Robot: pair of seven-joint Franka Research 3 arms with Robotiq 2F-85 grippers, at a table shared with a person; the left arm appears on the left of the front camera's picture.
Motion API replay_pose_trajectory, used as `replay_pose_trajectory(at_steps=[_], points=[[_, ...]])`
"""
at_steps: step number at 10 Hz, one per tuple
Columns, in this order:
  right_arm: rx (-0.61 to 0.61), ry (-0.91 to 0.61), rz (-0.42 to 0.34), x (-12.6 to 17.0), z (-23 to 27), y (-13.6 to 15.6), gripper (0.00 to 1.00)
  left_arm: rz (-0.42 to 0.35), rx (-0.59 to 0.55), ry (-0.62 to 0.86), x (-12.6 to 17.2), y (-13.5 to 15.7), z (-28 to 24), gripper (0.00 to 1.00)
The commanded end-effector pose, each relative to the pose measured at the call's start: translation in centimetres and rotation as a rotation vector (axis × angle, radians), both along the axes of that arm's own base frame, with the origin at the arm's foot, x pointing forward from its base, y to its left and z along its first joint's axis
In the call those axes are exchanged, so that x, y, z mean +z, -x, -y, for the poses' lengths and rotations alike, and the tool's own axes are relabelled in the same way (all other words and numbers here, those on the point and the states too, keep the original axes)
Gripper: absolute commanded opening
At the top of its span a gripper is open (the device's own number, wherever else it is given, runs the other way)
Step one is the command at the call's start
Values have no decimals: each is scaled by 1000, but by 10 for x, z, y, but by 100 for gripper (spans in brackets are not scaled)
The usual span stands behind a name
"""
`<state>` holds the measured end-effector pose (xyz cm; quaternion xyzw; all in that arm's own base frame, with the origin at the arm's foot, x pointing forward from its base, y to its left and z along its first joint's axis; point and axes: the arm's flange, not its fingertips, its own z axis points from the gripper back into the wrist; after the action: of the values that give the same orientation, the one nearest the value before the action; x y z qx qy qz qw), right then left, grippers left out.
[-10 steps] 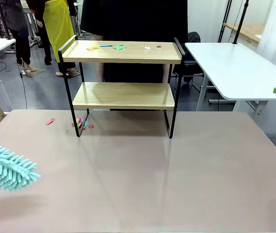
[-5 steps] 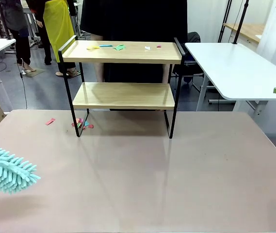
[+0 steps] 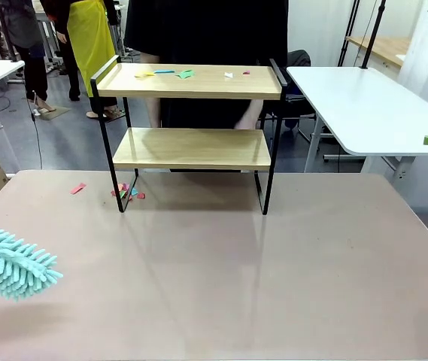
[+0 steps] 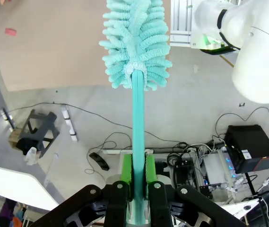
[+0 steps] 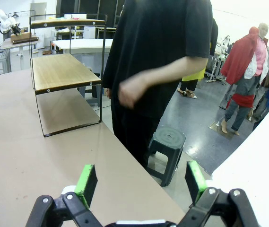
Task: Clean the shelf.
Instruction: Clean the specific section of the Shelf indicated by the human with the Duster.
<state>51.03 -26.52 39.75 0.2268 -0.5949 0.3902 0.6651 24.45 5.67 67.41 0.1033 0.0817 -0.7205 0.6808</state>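
Clamping duster handle [image 4: 138, 118]: left fingers [image 4: 127, 171] (front view catches its fluffy head [image 3: 9, 263]) | right fingers [image 5: 86, 183] spread, empty

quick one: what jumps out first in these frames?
The fluffy teal duster at the near-left of the beige table, its handle clamped in the left gripper. Next comes the two-tier shelf at the table's far side, with coloured paper scraps on its top board and a second scatter on the table by its left foot. A person in black stands right behind it.
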Motion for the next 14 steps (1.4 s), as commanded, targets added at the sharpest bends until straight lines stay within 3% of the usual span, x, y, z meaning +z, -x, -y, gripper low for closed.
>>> replay_pose_trajectory(at_steps=[1, 14], points=[[-12, 14, -15, 7, -5, 0, 100, 2, 8, 0, -1, 1, -2, 13], [-12, 14, -15, 7, -5, 0, 100, 2, 8, 0, -1, 1, -2, 13]])
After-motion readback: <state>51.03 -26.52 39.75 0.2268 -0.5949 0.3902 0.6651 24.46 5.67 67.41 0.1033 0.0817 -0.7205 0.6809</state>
